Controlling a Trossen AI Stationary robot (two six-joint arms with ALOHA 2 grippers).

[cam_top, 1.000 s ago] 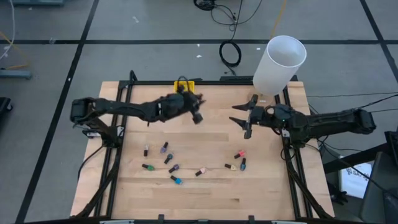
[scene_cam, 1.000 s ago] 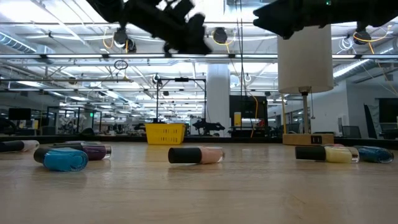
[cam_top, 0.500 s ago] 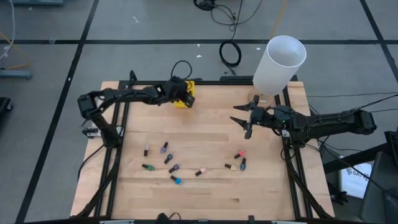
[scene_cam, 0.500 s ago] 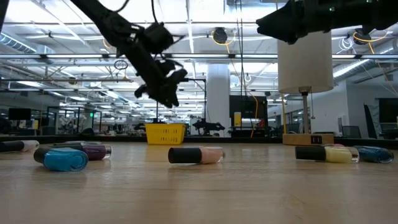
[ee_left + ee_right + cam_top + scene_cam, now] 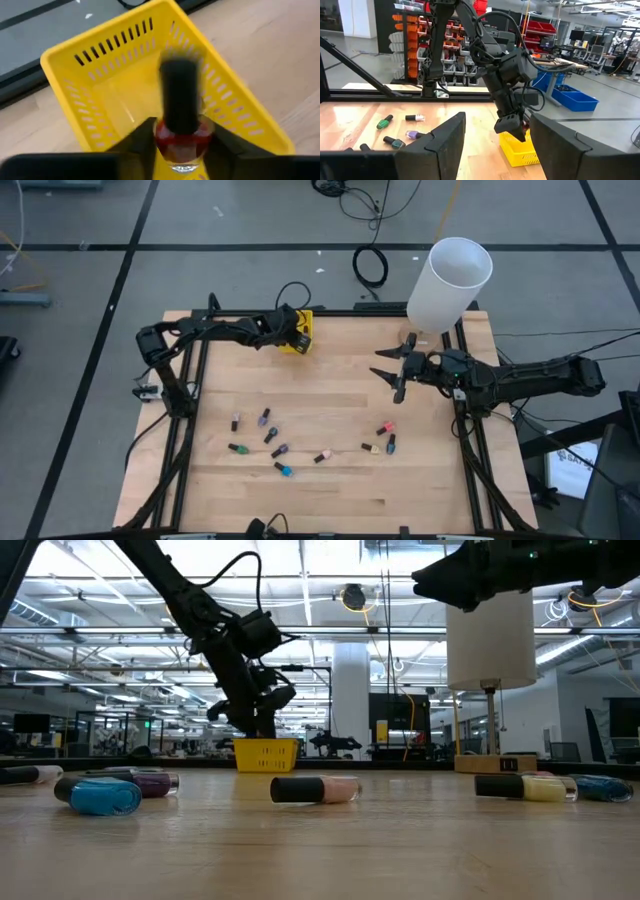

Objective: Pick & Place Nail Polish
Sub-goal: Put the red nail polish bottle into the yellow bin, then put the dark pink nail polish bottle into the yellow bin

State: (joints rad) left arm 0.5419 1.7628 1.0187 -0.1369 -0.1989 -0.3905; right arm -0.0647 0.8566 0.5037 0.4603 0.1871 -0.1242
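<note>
Moved: left gripper (image 5: 180,150), from mid-table a second ago to directly above the small yellow slotted plastic bin (image 5: 75,75) at the far edge. Letting go of: red glass nail polish bottle, black cap (image 5: 180,137). Likely light, rigid, slick, breakable; grip the body squarely. Right gripper (image 5: 392,375): fingers apart, hovering, idle.

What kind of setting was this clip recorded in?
Probably an industrial robotics lab or workshop: a wooden table on a concrete floor with taped lines, orange and red parts bins on racks, and ceiling trusses over other workstations.
</note>
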